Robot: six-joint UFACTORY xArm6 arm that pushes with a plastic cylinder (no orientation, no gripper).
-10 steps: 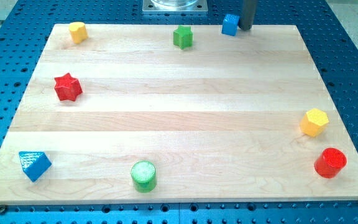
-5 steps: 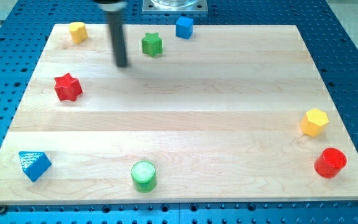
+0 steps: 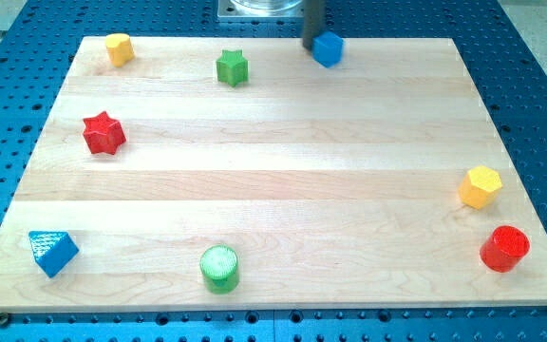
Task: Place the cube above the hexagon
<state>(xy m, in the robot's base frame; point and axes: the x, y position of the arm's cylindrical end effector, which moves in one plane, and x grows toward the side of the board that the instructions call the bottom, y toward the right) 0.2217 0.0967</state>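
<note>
Cube: blue cube (image 3: pixel 328 48) sits at the desk's (image 3: pixel 273 190) top edge, well apart from the yellow hexagon (image 3: pixel 480 186) at the view's right.
End effector: no gripper, just a rod; my tip (image 3: pixel 311 47) touches the cube's left side, holding nothing.
Risk: pushed off-centre, the cube may spin away or slip over the top edge; overshooting may knock the hexagon.
Count, left to right: blue triangle (image 3: pixel 52 252) 1, red star (image 3: pixel 103 132) 1, yellow block (image 3: pixel 118 47) 1, green cylinder (image 3: pixel 219 267) 1, green star (image 3: pixel 232 67) 1, cube 1, hexagon 1, red cylinder (image 3: pixel 504 248) 1.
</note>
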